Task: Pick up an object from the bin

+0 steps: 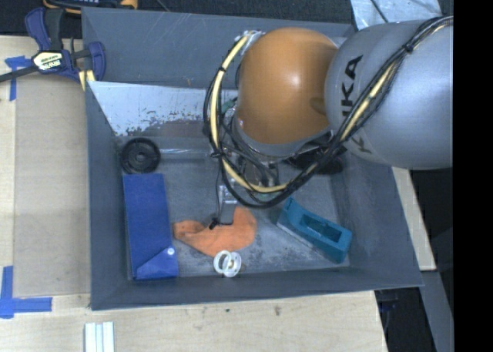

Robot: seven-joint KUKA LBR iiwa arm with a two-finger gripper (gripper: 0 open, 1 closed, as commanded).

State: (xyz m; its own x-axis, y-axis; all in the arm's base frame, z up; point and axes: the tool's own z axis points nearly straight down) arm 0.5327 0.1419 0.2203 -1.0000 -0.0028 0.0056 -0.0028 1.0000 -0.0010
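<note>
From the camera view we look down into the grey bin (106, 250), where the arm comes in from the right and its orange wrist cover (281, 85) hangs over the far middle of the floor. Below the cover and its looped cables, the gripper (223, 216) points down at the near middle of the bin. Its tip meets the far edge of a floppy orange piece (235, 235), which looks like cloth or soft rubber and lies flat and crumpled there. We take this to be the thing being picked, since the tool stands right on it. The wrist hides the tool's upper part, so we cannot tell whether it is apart or together, nor whether it has hold of the orange piece.

Just near of the piece lies a small white ring (227, 263), almost touching it. It is close enough that we judge it could be nudged. A blue open-topped block (316, 229) lies slanted to the right. A long blue box (149, 223) runs along the left wall, with a black disc (139, 155) beyond its far end. Both are well apart from the tool.
</note>
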